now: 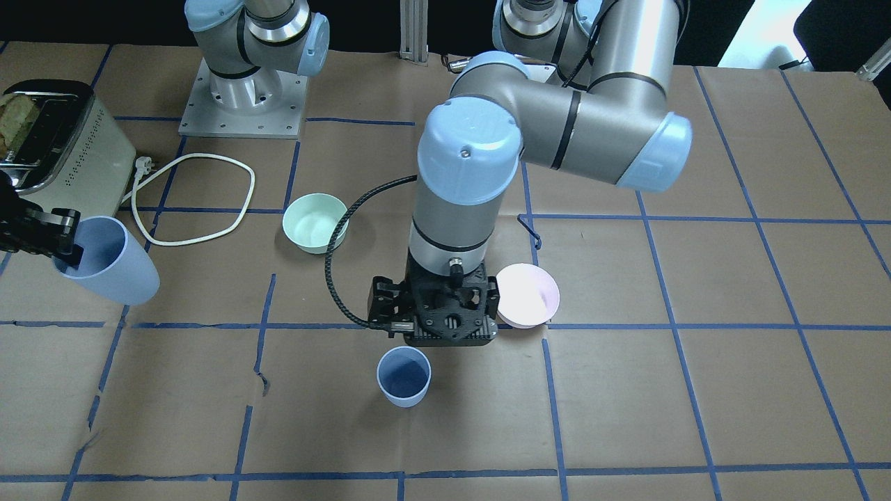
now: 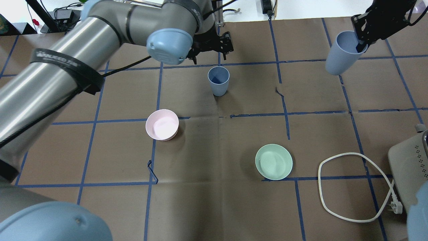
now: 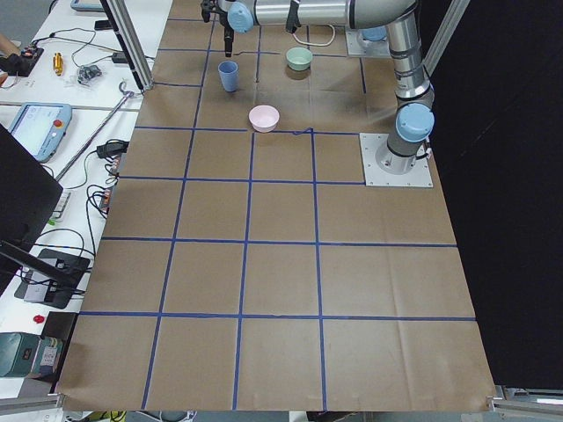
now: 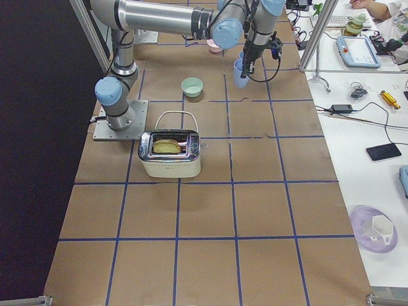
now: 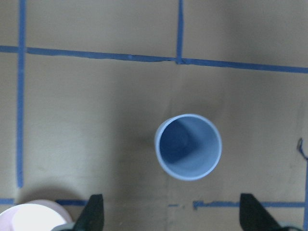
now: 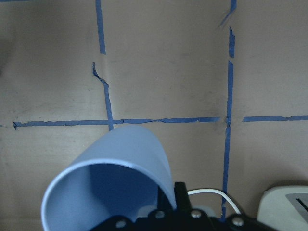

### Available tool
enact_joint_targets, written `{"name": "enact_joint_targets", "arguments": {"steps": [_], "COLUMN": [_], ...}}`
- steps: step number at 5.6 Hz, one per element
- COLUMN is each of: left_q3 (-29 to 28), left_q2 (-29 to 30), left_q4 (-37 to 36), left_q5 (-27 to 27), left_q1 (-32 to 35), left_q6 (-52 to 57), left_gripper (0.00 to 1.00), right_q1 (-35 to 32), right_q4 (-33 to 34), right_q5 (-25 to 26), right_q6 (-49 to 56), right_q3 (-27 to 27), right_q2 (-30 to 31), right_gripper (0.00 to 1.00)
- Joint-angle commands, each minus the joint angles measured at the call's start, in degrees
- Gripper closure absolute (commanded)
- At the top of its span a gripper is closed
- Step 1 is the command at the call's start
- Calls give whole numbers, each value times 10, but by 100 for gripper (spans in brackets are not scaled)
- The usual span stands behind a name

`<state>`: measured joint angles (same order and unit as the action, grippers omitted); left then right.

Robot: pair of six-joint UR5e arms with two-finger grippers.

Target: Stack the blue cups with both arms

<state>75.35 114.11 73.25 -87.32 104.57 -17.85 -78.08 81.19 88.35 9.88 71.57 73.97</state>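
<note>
One blue cup [image 1: 404,376] stands upright and empty on the brown table; it also shows in the overhead view [image 2: 218,80] and the left wrist view [image 5: 188,147]. My left gripper [image 1: 433,332] hovers just on the robot's side of it and above it, open and empty, and its fingertips [image 5: 95,214] show wide apart at the bottom of the left wrist view. My right gripper [image 2: 362,42] is shut on the rim of the second blue cup [image 2: 341,55], one finger inside it. It holds this cup tilted above the table, far to the robot's right [image 1: 111,261], [image 6: 110,183].
A pink bowl [image 1: 527,295] sits right beside my left gripper. A mint-green bowl [image 1: 314,223] lies nearer the robot. A cream toaster [image 1: 62,153] and its looped white cable [image 1: 198,202] are close to my right gripper and the held cup.
</note>
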Motion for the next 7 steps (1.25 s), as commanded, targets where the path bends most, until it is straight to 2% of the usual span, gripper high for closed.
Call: {"name": "enact_joint_targets", "arguments": {"steps": [1, 3, 4, 5, 7], "left_q3": [44, 102, 103, 103, 110], "left_q2": [-107, -235, -257, -249, -234], "left_q4": [102, 196, 235, 230, 218], "left_q5": [0, -6, -2, -4, -22], "left_q1": [-74, -120, -124, -124, -123], "left_q6": [119, 223, 223, 222, 213], "left_gripper": [2, 2, 2, 2, 1], "right_q1": [-84, -195, -243, -282, -288], "right_q4": [39, 87, 97, 112, 135], "right_q5": [-2, -4, -4, -5, -5], "right_q6": [-108, -286, -372, -437, -443], "right_q3": [-10, -50, -82, -105, -95], "right_q2": [-13, -66, -105, -136, -166], "right_gripper": [92, 92, 92, 92, 92]}}
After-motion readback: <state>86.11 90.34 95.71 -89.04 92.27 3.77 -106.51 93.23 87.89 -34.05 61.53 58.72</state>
